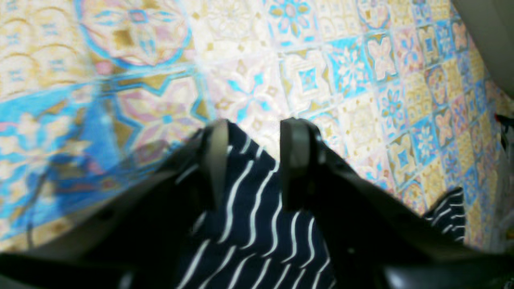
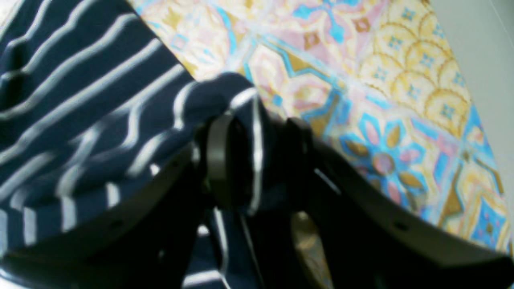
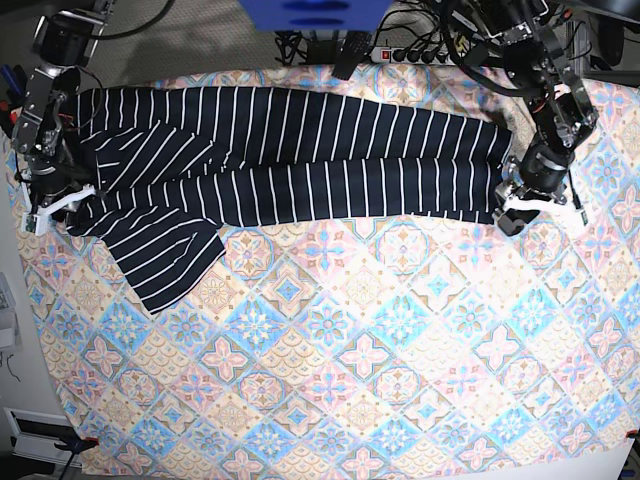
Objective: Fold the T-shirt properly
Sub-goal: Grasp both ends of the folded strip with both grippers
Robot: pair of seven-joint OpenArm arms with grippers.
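The dark navy T-shirt (image 3: 290, 150) with thin white stripes lies stretched across the far part of the table, one sleeve (image 3: 165, 255) spread toward the front left. My right gripper (image 2: 253, 160) is part open at a bunched fold of the shirt (image 2: 80, 100) at its left end; in the base view it (image 3: 45, 205) sits at that end. My left gripper (image 1: 255, 160) has its fingers apart, straddling the shirt's corner (image 1: 257, 216), which lies between and under them. In the base view it (image 3: 515, 212) is at the shirt's right lower corner.
A pastel tile-patterned cloth (image 3: 380, 360) covers the table under the shirt. Cables and a power strip (image 3: 400, 50) lie beyond the far edge. The arms' links rise at the back left (image 3: 55, 60) and back right (image 3: 540, 60).
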